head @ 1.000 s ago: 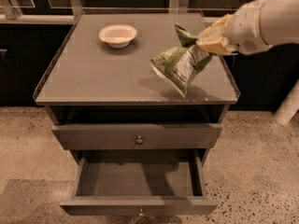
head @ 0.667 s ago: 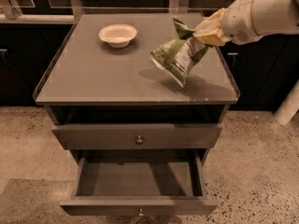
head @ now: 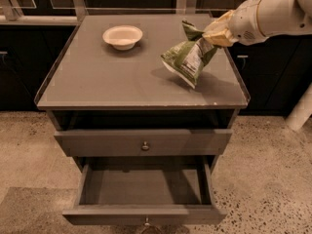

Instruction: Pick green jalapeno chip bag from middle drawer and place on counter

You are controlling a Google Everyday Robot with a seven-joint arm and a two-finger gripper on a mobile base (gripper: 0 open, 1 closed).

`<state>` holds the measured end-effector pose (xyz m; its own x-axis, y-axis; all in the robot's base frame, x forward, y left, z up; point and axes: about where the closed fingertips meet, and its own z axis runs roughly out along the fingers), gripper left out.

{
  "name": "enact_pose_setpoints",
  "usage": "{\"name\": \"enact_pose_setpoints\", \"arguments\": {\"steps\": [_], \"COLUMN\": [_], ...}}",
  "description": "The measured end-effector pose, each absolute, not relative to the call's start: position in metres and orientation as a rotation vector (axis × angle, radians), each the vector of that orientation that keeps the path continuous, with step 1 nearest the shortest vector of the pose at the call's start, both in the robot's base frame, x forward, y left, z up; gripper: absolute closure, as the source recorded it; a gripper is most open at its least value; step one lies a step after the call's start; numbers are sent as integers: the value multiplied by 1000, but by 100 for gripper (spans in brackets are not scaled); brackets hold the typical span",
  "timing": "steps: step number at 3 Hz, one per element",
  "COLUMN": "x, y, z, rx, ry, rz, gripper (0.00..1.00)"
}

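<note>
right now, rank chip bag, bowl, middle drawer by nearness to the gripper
The gripper hangs over the counter, right side.
1. green jalapeno chip bag, held in it
2. bowl, counter's rear left
3. middle drawer, open below

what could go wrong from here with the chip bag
1. The gripper holds the green jalapeno chip bag only by its crumpled top, and the bag hangs tilted above the counter. A weak pinch could let it slip out before it is set down.
2. The bag hangs over the counter's right side, so released from this height it might tumble or slide toward the right edge.
</note>
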<state>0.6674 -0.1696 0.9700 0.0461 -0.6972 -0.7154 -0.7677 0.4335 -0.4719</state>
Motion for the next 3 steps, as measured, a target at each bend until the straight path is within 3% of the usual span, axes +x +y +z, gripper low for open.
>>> {"name": "enact_pose_setpoints", "arguments": {"steps": [3], "x": [667], "y": [-170], "z": [970], "rx": [-1289], "ry": [1674], "rz": [87], "gripper": [11]}}
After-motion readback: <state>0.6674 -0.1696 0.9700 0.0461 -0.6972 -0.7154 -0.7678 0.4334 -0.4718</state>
